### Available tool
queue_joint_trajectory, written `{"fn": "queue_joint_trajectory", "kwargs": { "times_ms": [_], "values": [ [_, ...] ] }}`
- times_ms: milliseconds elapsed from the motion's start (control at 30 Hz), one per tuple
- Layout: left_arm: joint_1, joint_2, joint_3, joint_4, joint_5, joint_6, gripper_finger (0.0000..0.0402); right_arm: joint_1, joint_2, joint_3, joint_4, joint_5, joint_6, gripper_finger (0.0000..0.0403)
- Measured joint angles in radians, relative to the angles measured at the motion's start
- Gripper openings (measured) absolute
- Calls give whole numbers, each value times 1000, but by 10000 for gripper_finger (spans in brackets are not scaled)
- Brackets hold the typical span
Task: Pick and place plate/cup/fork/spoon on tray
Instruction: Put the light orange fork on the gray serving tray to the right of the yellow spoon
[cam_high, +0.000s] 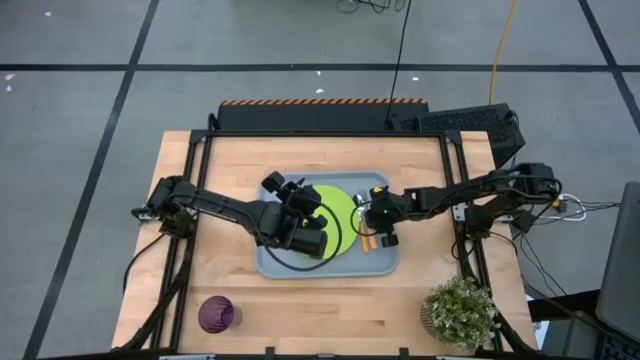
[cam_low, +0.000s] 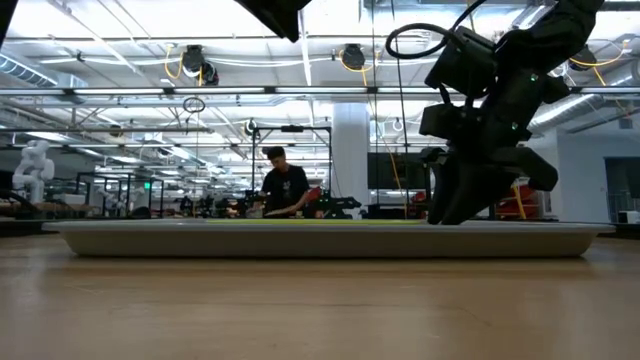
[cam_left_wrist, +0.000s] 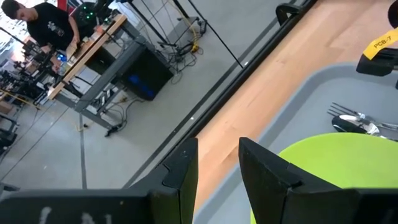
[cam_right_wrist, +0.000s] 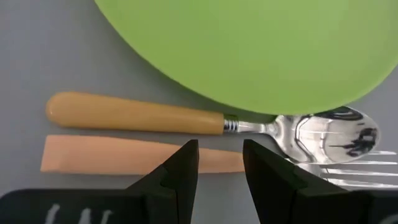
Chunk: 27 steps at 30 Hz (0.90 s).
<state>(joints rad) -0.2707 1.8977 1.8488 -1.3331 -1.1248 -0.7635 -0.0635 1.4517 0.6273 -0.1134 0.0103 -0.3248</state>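
Tray (cam_high: 270, 262): one, mid-table, wood clear on all four sides. Bare tray floor shows along its near edge and near-left corner.

Plate (cam_high: 340, 212): one, lime-green, on the tray, partly under the left arm.

Spoon (cam_right_wrist: 205, 122): one, on the tray floor right of the plate, bowl tucked just under the plate rim.

Fork (cam_right_wrist: 124, 155): one, lying parallel and just beside the spoon; tines beside the spoon bowl.

Cup (cam_high: 216, 314): one, purple, upright on the table near the front-left edge, well apart from the tray.

Potted plant (cam_high: 460, 311): one, front-right corner.

Right gripper (cam_high: 384, 236): low over the fork handle, fingers (cam_right_wrist: 177, 177) slightly apart, holding nothing.

Left gripper (cam_high: 282, 186): above the tray's far-left part beside the plate, fingers (cam_left_wrist: 181, 174) slightly apart, empty.

Person (cam_low: 283, 184): one, in the room behind.
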Motion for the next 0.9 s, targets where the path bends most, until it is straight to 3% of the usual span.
{"fn": "queue_joint_trajectory", "kwargs": {
  "times_ms": [900],
  "values": [
    [0, 0, 0, -1, 0, 3, 120, 34, 0, -2, -176, 44, 477, 121]
  ]
}}
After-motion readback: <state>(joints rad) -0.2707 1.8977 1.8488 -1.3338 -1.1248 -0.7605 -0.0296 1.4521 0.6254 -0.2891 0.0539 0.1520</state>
